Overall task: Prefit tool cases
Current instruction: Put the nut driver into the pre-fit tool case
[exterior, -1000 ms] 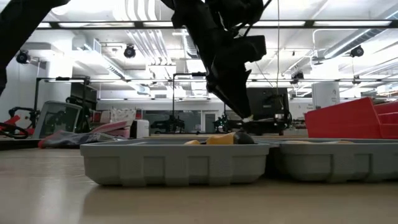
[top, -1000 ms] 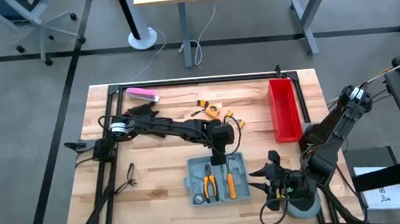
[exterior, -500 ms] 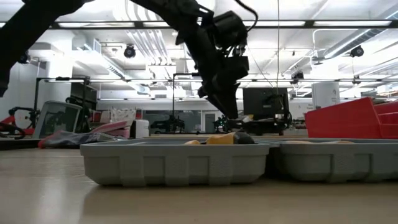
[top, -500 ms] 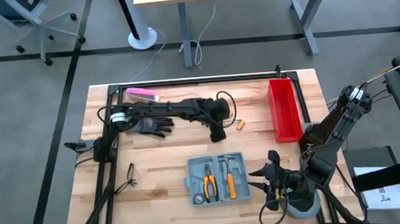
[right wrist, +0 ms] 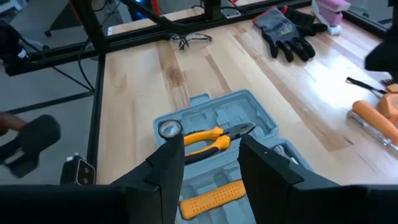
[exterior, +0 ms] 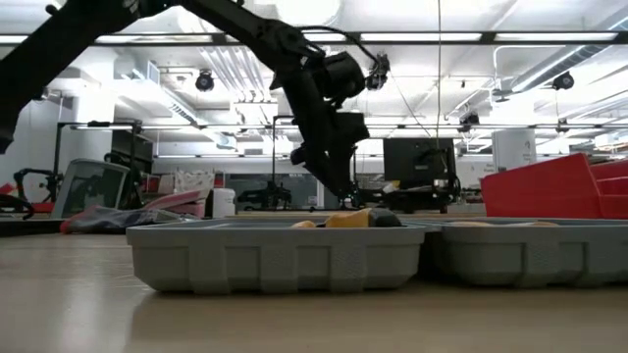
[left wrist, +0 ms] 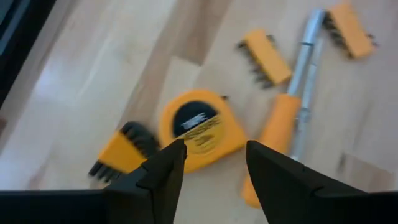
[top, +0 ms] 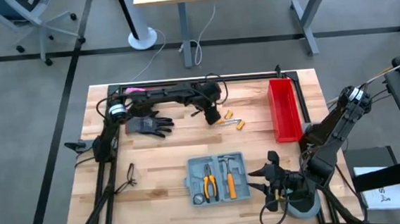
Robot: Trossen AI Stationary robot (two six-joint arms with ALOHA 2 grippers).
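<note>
Case: the tool case lies open and flat near the front edge of the desk, slots up so tools can drop straight in; pliers and other orange-handled pieces already sit in it.
Left hand: the left hand hangs over the loose tools toward the back of the desk, fingers parted and empty, a gap showing between them in the wrist view.
Under it: a yellow tape measure lies right below, a screwdriver just beside, small orange bit holders around; likely lined up to pick the next piece for the case.
Right hand: the right hand waits at the front right corner, fingers apart with nothing between them, facing the case, probably kept clear of the other arm's path.
Bin: the red bin stands at the right side, well apart from the case.
Glove: a dark glove lies at the back left, out of the work.
</note>
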